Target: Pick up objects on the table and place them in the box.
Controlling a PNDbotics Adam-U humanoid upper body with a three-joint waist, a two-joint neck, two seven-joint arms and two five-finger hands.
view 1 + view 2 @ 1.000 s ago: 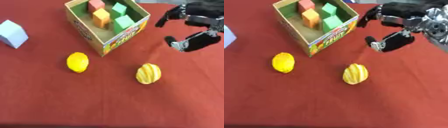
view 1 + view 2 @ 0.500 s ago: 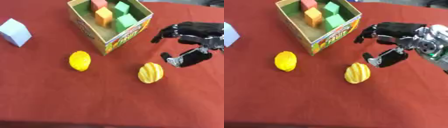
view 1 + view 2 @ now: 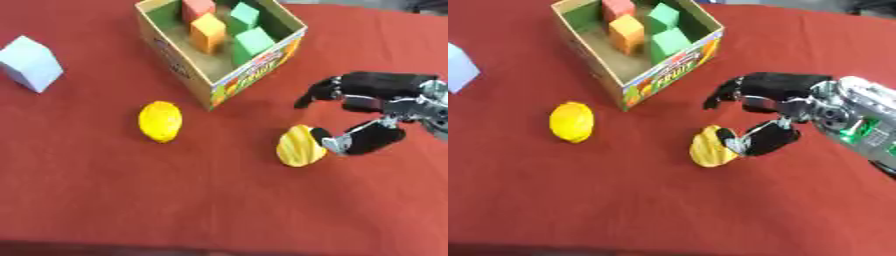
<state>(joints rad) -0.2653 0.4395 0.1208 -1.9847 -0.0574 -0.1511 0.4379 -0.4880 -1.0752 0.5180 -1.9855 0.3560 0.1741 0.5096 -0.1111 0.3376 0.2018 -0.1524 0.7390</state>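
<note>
Touching thumb of right hand (image 3: 372,117) — striped yellow fruit (image 3: 298,146)

Red table (image 3: 105,200), cardboard box (image 3: 229,82), 2 yellow fruits (image 3: 160,121) (image 3: 298,146), pale cube (image 3: 31,63)

You get even, bright overhead light with faint shadows, soft blur throughout, and darkening along the frame's bottom edge.

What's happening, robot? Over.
Right hand open, thumb at striped yellow fruit, not gripped. Left hand unseen. Cardboard box holds coloured blocks. Path clear.
</note>
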